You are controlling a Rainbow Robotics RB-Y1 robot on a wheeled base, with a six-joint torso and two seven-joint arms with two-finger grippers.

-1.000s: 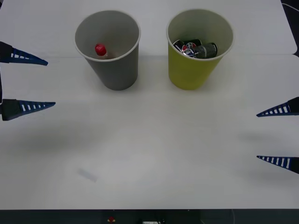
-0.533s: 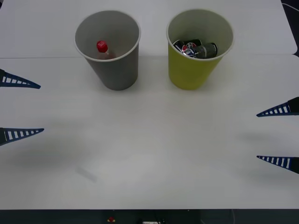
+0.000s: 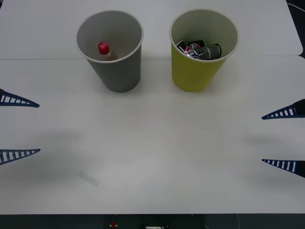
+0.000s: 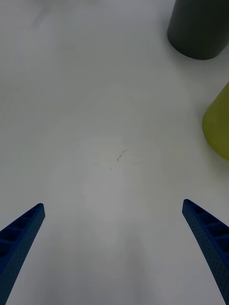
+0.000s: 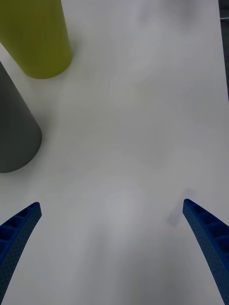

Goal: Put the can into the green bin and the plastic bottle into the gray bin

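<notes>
Already the plastic bottle (image 3: 104, 50) stands inside the gray bin (image 3: 116, 71) in the upper left of the front view, its red cap up and leaning close to the bin's near-left wall. Just right of it, the green bin (image 3: 195, 71) sits in the upper middle-right, apart from the gray one, and holds a dark can (image 3: 211, 50) lying on its side beside other printed cans (image 3: 189, 49).

The left gripper (image 3: 16, 127) juts in from the left edge at mid-height of the front view, fingers spread wide with one above the other in the frame, both pointing toward the middle of the white table (image 3: 152, 143) and pinching nothing. The right gripper (image 3: 281, 138) reaches in from the right edge at about the same height, its two blue ribbed fingers likewise spread apart and empty, pointing inward. Both sit well apart from the bins.

In the left wrist view, the left gripper (image 5: 114, 257) hangs over bare table, with the gray bin (image 5: 14, 128) and the green bin (image 5: 36, 38) beyond it. In the right wrist view, the right gripper (image 4: 114, 257) hangs over the table with the gray bin (image 4: 198, 28) and the green bin's (image 4: 218, 124) side ahead.
</notes>
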